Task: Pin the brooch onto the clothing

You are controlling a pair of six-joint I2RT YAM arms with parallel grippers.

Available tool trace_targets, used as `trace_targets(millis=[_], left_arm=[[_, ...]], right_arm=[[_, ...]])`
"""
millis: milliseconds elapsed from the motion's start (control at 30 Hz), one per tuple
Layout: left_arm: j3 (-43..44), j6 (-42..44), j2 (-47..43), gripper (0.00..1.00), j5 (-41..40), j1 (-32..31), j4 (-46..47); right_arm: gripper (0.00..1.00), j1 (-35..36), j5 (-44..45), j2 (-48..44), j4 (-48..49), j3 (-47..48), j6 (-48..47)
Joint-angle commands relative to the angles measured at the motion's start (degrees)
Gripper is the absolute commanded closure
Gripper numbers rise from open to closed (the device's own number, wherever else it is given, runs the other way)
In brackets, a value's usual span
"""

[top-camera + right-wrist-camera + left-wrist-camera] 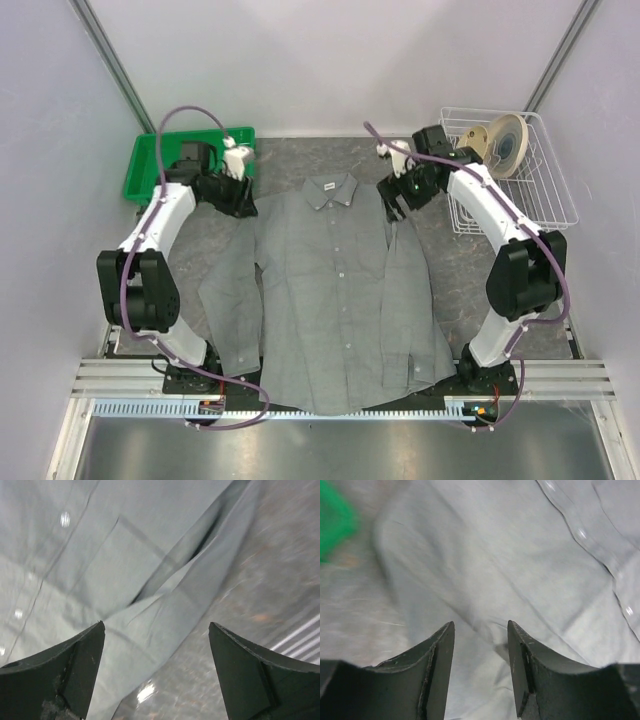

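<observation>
- The shirt [340, 290] looked soft and floppy; we would pinch a fold.
- Our left gripper [480, 630] and right gripper [156, 630] were open, empty.
- We saw no brooch.

grey shirt [335, 290] spread flat, green bin [146, 176] far left, wire basket [556, 205] far right

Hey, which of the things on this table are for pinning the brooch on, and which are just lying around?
For the job:
shirt, spread flat between the arms
brooch, not visible in any view

Lying about:
green bin
wire basket
cream plates inside the basket
</observation>
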Motion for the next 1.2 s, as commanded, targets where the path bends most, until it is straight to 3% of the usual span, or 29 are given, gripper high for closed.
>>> trace_targets(millis=[0,133,333,733,867,1000,1167], left_arm=[[-7.55,4.99,-2.47,0.48,4.50,-5.80,-3.63],[-11.34,2.71,0.15,0.49,4.06,-10.99,-2.48],[-9.85,-0.19,8.67,0.53,-0.41,-11.00,-1.17],[3.24,0.51,20.72,0.59,-10.88,-7.13,-0.90],[7.37,0.60,23.54,0.60,-11.85,-6.60,-0.90],[10.01,-0.10,23.11,0.58,-10.19,-6.60,-1.51],[8.70,-2.04,18.89,0.44,-5.53,-7.22,-2.92]], right_arm=[[0.09,1.21,-4.49,-1.63,-5.45,-10.05,-4.02],[0.11,2.88,-4.93,1.26,-0.19,-14.80,-2.44],[0.12,3.32,-4.23,6.36,5.35,-17.88,-1.65],[0.13,3.23,0.35,16.48,9.50,-7.96,0.19],[0.13,3.32,-0.36,14.38,7.92,-8.04,0.81],[0.13,3.32,-1.93,6.32,2.40,-8.65,-1.11],[0.14,5.86,-6.06,-5.12,-6.66,-12.86,-8.49]])
